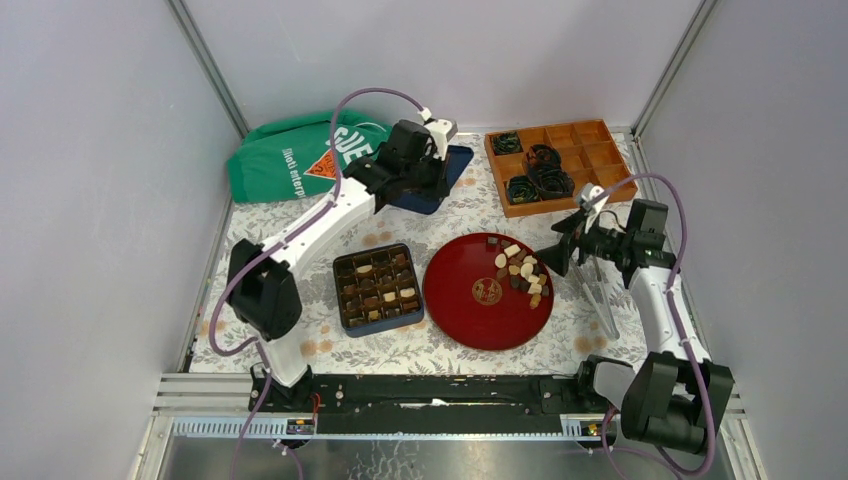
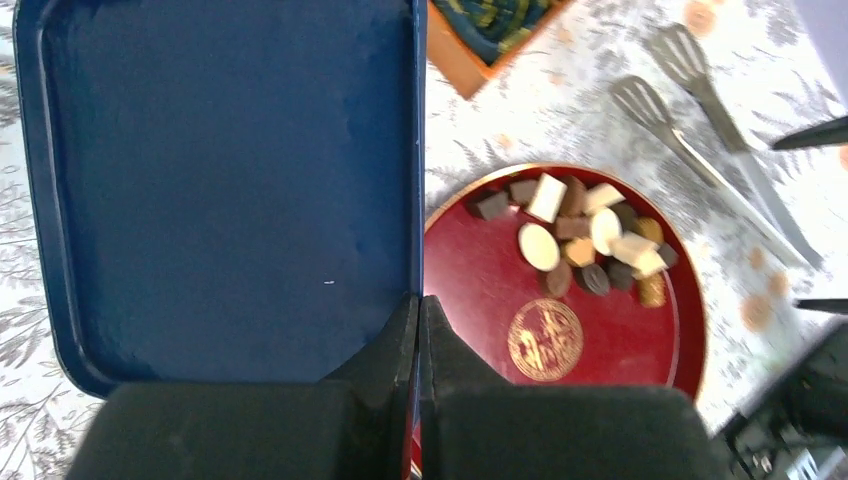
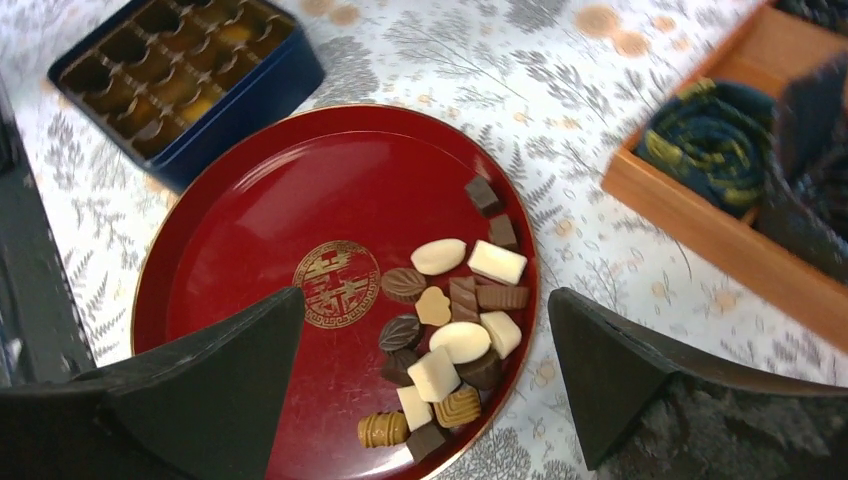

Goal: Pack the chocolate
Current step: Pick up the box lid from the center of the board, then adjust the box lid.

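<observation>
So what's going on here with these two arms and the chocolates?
Two robot arms are packing chocolate into a box. The left end effector is shut on the rim of the blue lid, at the back of the table. The right end effector hangs open over the pile on the red plate, holding nothing. The blue box beside the plate already has pieces in several compartments.
</observation>
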Robot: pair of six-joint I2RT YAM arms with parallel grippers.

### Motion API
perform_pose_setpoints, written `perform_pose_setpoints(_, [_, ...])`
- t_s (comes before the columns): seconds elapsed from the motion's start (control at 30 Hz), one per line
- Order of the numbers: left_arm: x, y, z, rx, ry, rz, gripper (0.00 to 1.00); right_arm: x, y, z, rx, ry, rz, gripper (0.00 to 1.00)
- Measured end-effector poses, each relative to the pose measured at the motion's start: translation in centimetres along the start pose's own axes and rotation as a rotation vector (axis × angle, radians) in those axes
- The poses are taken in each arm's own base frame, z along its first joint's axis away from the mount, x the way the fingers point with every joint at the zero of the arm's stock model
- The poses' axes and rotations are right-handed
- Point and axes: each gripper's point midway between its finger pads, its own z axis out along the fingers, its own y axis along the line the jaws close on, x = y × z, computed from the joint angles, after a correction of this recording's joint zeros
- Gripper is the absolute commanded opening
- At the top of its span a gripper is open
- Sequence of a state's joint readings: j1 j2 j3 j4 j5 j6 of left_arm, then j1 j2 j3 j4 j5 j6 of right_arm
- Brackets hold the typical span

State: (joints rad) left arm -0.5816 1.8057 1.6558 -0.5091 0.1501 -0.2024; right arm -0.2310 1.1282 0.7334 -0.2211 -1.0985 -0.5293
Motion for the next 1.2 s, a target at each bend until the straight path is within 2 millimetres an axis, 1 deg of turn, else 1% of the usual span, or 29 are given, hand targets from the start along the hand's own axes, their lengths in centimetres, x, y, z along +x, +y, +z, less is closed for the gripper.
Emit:
perform_pose_setpoints(0.07, [0.1,-1.1,-1.1,0.058,-0.007,0.010,0.00,0.2,1.2,0.2,-0.048,-0.003,-0.109,1.00])
perform_pose_setpoints(0.17, [0.4,-2.7,-2.7,0.148,-0.019,0.025,0.00,-0.2,3.0,0.3,-0.124,-0.028,-0.309,1.00])
perform_pose_setpoints(0.23, [0.6,-3.8,-3.7,0.207,-0.027,0.034,0.00,-0.4,3.7,0.2,-0.165,-0.043,-0.419,1.00])
perform_pose_setpoints(0.33, [1.1,-5.3,-5.0,0.295,-0.034,0.046,0.00,-1.2,3.8,0.2,-0.215,-0.050,-0.542,1.00])
perform_pose_setpoints(0.47, [2.1,-7.0,-6.9,0.403,-0.040,0.063,0.00,-3.4,3.2,0.2,-0.266,-0.067,-0.688,1.00])
perform_pose_setpoints(0.6, [2.9,-8.5,-9.2,0.501,-0.054,0.105,0.00,-5.1,3.0,0.1,-0.300,-0.088,-0.770,1.00])
perform_pose_setpoints(0.73, [3.6,-9.9,-11.3,0.602,-0.078,0.170,0.00,-6.2,2.9,0.2,-0.306,-0.089,-0.815,1.00])
perform_pose_setpoints(0.8, [4.2,-10.6,-12.1,0.657,-0.079,0.198,0.00,-6.5,3.0,0.4,-0.310,-0.089,-0.829,1.00])
perform_pose_setpoints(0.9, [5.2,-11.3,-12.8,0.727,-0.066,0.224,0.00,-6.7,3.3,1.2,-0.325,-0.081,-0.847,1.00])
perform_pose_setpoints(1.03, [6.4,-12.0,-13.4,0.811,-0.049,0.253,0.00,-7.1,4.2,2.2,-0.357,-0.078,-0.880,1.00])
perform_pose_setpoints(1.2, [7.1,-13.2,-14.8,0.908,-0.047,0.289,0.00,-7.4,6.9,3.6,-0.433,-0.094,-0.926,0.98])
